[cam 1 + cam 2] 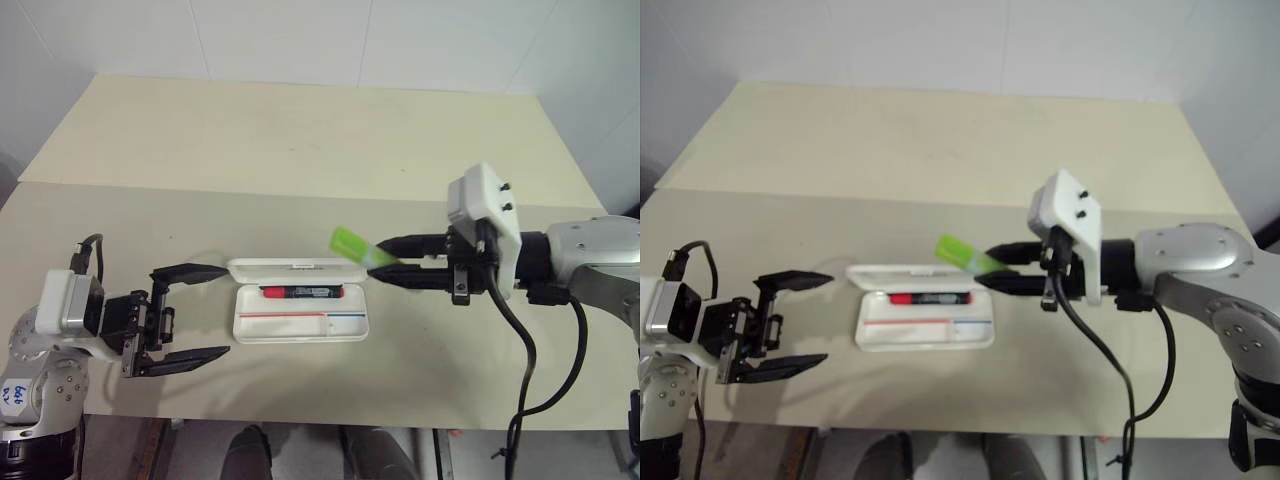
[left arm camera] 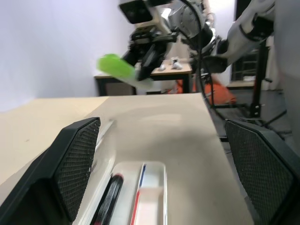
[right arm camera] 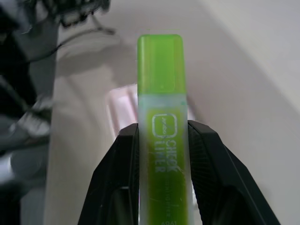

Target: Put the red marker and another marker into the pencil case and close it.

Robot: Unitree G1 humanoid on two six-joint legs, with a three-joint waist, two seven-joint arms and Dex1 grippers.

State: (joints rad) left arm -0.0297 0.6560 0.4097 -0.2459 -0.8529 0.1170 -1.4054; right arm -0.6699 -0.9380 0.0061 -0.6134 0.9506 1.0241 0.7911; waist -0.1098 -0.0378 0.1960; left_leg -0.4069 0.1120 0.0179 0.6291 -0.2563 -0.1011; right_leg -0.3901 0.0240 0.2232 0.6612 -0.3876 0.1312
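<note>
I have the red marker point(image 1: 301, 293) already lying in the open pencil case point(image 1: 300, 325), along the tray's far edge under the raised lid. The green highlighter point(image 1: 357, 247) is clamped between my right gripper's point(image 1: 393, 270) fingers, cap end sticking out past the fingertips and lifted off the table point(image 1: 300, 150), just short of the case's near end from that hand. I judge the task about half done: drop it in, then close the lid. My right gripper reaches in tilted downward. My left gripper point(image 1: 190, 315) hangs spread wide and empty, just beside the case's other end.
</note>
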